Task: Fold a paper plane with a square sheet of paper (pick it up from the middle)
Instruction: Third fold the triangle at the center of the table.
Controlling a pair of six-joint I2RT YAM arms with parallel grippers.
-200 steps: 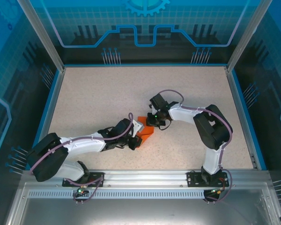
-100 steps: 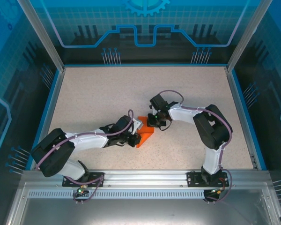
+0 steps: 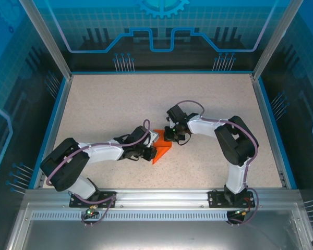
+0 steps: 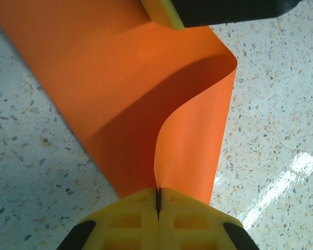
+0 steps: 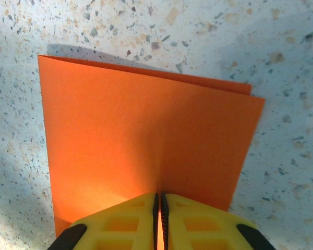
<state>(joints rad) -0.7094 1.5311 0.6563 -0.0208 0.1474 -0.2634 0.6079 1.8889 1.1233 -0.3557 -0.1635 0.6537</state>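
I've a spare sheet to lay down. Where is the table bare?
Bare: the table along the back wall, and its near strip between left base and right base. Crowded: the centre, where left gripper and right gripper meet on the orange sheet.

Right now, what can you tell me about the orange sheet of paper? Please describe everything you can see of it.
The sheet of paper is thin, matte and bright orange. It is folded into two layers whose far edges are slightly offset, with a faint centre crease. It lies on the speckled table near its middle, between the two arms. The right gripper is shut on one edge. The left gripper pinches the opposite side, where one layer curls up off the table.
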